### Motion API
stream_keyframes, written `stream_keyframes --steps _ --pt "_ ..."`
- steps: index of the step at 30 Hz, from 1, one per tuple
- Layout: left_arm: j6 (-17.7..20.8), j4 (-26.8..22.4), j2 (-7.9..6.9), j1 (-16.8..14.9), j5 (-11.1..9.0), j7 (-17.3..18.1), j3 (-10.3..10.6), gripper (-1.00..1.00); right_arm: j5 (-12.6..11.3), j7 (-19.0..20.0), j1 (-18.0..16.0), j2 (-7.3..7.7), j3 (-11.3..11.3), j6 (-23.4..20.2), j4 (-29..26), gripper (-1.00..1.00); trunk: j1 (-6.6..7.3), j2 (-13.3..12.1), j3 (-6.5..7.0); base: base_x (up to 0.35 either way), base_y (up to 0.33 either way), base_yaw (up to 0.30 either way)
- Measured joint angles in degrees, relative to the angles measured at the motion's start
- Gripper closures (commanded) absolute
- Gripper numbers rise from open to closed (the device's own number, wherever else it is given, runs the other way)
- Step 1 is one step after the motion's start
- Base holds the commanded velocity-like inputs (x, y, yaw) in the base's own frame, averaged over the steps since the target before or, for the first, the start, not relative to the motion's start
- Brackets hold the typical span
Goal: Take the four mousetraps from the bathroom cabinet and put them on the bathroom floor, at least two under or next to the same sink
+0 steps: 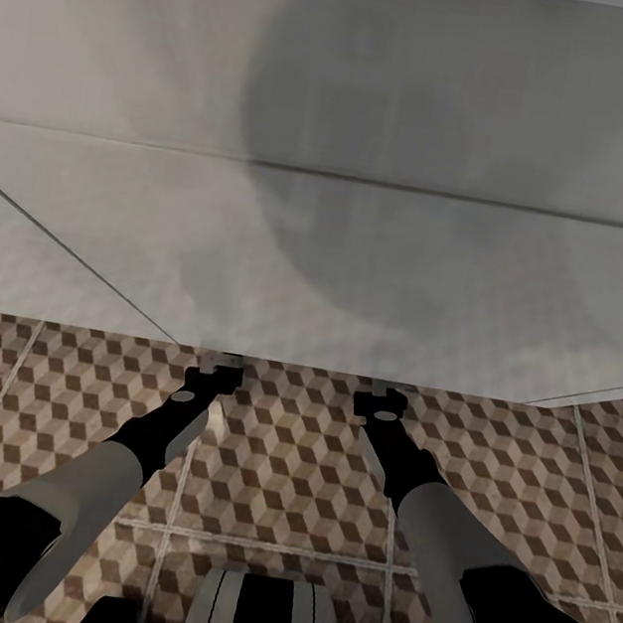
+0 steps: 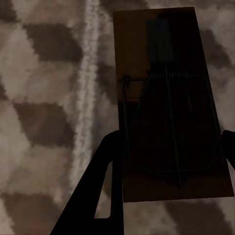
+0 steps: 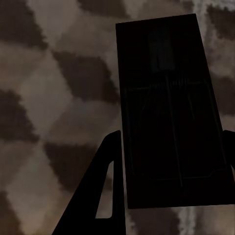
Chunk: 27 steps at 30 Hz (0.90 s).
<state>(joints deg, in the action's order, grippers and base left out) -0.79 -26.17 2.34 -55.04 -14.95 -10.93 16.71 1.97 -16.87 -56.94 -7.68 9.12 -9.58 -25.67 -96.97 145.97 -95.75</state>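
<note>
Both arms reach forward and low over the cube-patterned bathroom floor [image 1: 287,469]. My left gripper [image 1: 219,369] is shut on a mousetrap [image 2: 166,98], a dark tan board with a wire spring, held flat between the fingers [image 2: 98,191] just above the tiles. My right gripper [image 1: 381,400] is shut on a second mousetrap [image 3: 166,107], deep in shadow, with one finger [image 3: 98,196] along its edge. Both traps hang under the front edge of a pale sink unit. The sink unit fills the upper part of my head view.
A pale grey-white sink unit rises straight ahead, with my own shadow on it, and overhangs the floor, hiding the fingertips. Patterned tiles with pale grout lines [image 1: 177,492] stretch left and right. My trunk [image 1: 262,621] sits at the frame's lower edge.
</note>
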Motion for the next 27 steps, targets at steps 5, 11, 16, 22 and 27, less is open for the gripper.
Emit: stream_keyframes --steps 5,11,16,22,27 --pt "-0.02 0.01 0.00 -0.01 0.04 0.00 0.01 1.00 0.00 0.00 0.00 0.00 0.00 0.00 0.00 1.00 0.00 0.00 0.00 0.000 0.000 0.000" --pt "-0.02 0.11 0.00 0.03 0.08 -0.25 0.07 1.00 0.00 0.00 0.00 0.00 0.00 0.07 0.00 1.00 0.00 0.00 0.00 0.000 0.000 0.000" --pt "-0.13 0.39 0.02 0.02 0.08 -0.55 0.26 1.00 -0.03 0.06 0.00 0.07 -0.01 0.49 0.36 1.00 0.00 0.00 0.00 0.000 0.000 0.000" --pt "-2.08 1.38 -0.01 0.04 -0.23 -0.64 0.27 1.00 -0.05 0.11 -0.02 0.26 -0.06 2.51 2.87 1.00 0.00 0.00 0.00 0.000 0.000 0.000" --pt "-2.55 2.69 -0.20 0.05 -0.35 -0.57 0.27 1.00 -0.07 0.12 -0.74 0.33 -0.09 3.16 4.96 1.00 0.00 0.00 0.00 0.000 0.000 0.000"
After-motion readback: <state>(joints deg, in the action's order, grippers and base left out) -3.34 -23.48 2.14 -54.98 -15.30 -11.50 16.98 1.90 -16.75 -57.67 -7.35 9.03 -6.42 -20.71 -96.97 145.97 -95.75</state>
